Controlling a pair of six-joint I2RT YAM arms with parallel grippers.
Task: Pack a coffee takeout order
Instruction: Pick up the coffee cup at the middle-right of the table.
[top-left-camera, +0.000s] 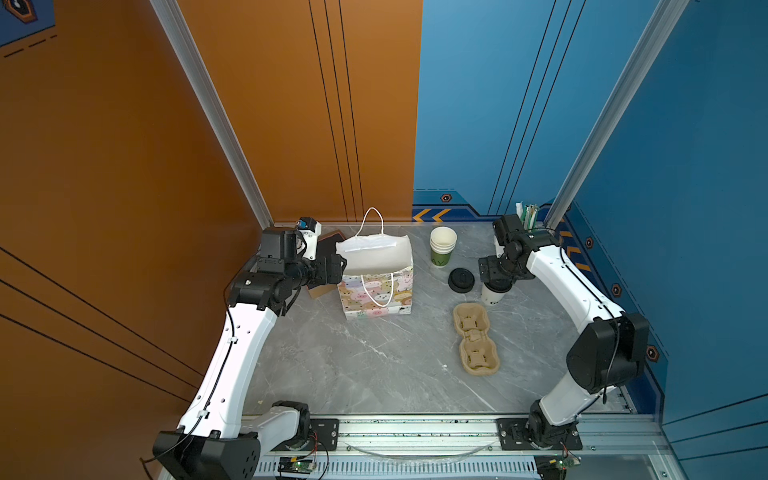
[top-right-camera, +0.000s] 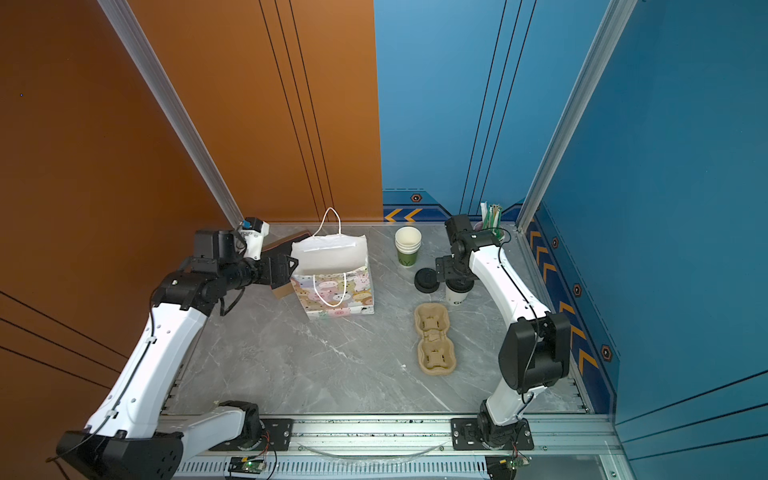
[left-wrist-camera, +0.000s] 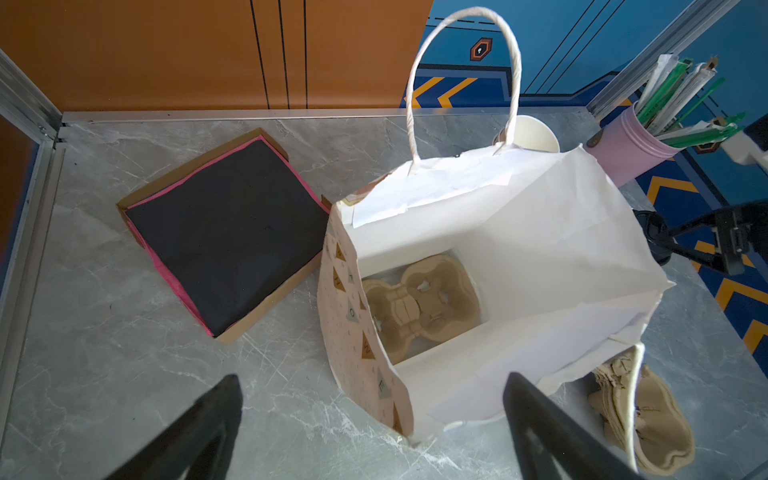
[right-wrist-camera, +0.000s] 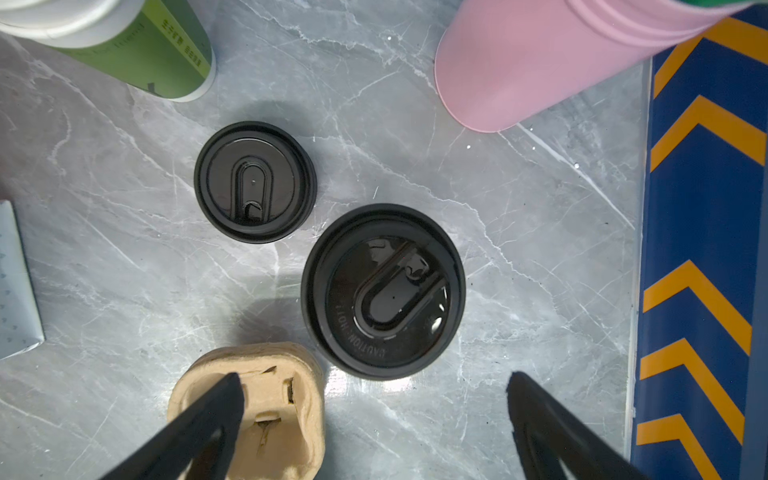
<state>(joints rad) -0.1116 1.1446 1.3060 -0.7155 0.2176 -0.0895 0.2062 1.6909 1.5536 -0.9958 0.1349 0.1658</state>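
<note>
The whitish paper cup (top-left-camera: 493, 294) with its black lid (right-wrist-camera: 382, 291) stands on the table right of the bag. My right gripper (right-wrist-camera: 374, 380) hangs open just above it, touching nothing. The black napkin (left-wrist-camera: 228, 232) lies on top of pink ones in a flat cardboard tray at the back left. Wrapped straws (left-wrist-camera: 665, 95) stand in a pink holder (left-wrist-camera: 623, 153) in the back right corner. My left gripper (left-wrist-camera: 372, 382) is open and empty at the left side of the open paper bag (left-wrist-camera: 540, 249). A pulp cup carrier (left-wrist-camera: 419, 307) lies at the bag's bottom.
A loose black lid (top-left-camera: 461, 280) sits next to the lidded cup. A stack of lidless cups (top-left-camera: 442, 245) with a green bottom cup stands behind it. More pulp carriers (top-left-camera: 476, 338) lie in front of the cup. The cartoon-printed bag (top-left-camera: 374, 295) stands mid-table with its back handle up and its front handle hanging down.
</note>
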